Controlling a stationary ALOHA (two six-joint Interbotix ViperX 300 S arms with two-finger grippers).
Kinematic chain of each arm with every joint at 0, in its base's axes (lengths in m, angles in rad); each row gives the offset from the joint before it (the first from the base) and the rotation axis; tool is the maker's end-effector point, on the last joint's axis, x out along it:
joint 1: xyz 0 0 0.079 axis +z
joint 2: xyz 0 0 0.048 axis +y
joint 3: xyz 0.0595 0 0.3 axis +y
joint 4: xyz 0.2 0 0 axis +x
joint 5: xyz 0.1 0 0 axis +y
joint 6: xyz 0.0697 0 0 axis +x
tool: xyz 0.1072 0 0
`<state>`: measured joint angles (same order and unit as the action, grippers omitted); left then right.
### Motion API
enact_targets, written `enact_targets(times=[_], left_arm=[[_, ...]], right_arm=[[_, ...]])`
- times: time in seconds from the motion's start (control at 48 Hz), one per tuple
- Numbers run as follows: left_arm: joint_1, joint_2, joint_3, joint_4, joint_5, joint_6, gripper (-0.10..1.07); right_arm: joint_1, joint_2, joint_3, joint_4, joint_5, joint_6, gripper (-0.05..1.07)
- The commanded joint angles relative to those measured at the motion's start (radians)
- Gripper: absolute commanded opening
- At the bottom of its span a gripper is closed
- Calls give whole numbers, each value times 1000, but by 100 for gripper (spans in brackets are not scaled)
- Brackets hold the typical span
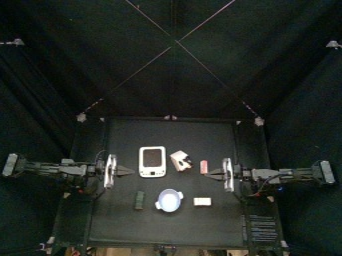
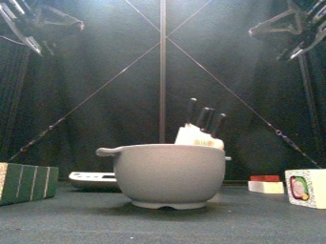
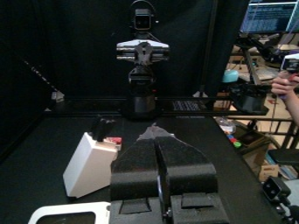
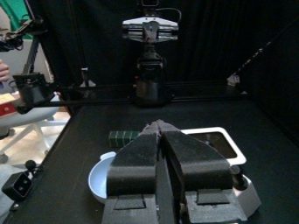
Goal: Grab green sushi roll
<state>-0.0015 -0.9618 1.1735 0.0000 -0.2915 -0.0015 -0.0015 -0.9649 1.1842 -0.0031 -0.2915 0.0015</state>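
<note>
Green sushi roll (image 1: pixel 139 200) beside dish (image 1: pixel 170 201)

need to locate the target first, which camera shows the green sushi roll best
The front view: the green sushi roll sits near and large at the table's left edge. The top view shows it as a tiny dark oblong beside the pale blue dish. The right wrist view glimpses it; the left wrist view doesn't.

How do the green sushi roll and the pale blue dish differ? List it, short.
Colour: the green sushi roll is dark green and nearly lost against the black, while the pale blue dish stands out clearly.
Shape: the roll is oblong, the dish round.
Size: the roll is much smaller than the dish.
Shared: both rest on the front part of the table, side by side but apart.
</note>
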Motion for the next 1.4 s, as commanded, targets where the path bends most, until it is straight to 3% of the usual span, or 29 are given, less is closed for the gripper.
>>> enact_targets(times=[0.0, 0.208, 0.417, 0.708, 0.917, 1.167, 1.375], left_arm=[[2, 18, -12, -2, -12, 5, -7], [-11, 44, -52, -5, -18, -3, 0], [-60, 107, -155, -41, 38, -6, 2], [-54, 232, -413, -95, 499, -9, 2], [-29, 281, -505, -132, 730, -31, 2], [0, 339, -586, -57, 956, -210, 2], [-41, 382, -594, 176, 1193, -552, 2]], right_arm=[[-12, 15, -15, -6, -15, -3, 4], [-44, 49, 12, -23, -58, 14, 4], [-49, 32, 9, -23, -75, 15, 4], [-49, 31, 40, -18, -74, 15, 4], [-49, 26, 44, -15, -75, 15, 4], [-49, 26, 46, -15, -74, 17, 4], [-43, 26, 46, -9, -74, 18, 4]])
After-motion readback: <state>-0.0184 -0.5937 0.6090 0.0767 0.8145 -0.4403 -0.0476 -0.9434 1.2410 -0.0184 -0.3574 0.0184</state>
